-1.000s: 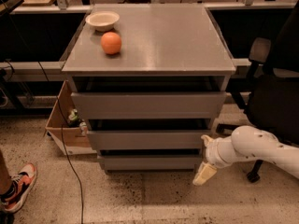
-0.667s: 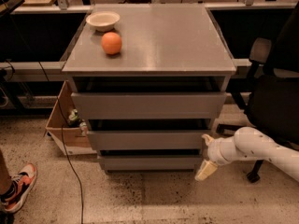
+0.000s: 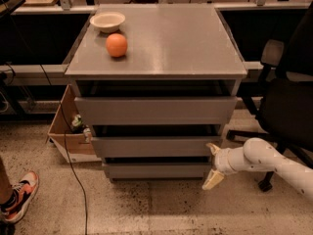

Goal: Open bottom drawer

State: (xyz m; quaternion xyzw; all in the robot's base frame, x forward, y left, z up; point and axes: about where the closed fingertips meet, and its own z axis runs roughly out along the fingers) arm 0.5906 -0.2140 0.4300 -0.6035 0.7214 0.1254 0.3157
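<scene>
The gripper, fingers spread wide, hovers in the approach step. The closed bottom drawer sits just to its left. Next it likely must catch the front and pull.

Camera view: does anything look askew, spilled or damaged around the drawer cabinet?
Nothing stands out. The three drawer fronts sit level, the bottom drawer among them; the orange and bowl sit undisturbed on the cabinet top. The gripper is open at the bottom drawer's right end.
</scene>
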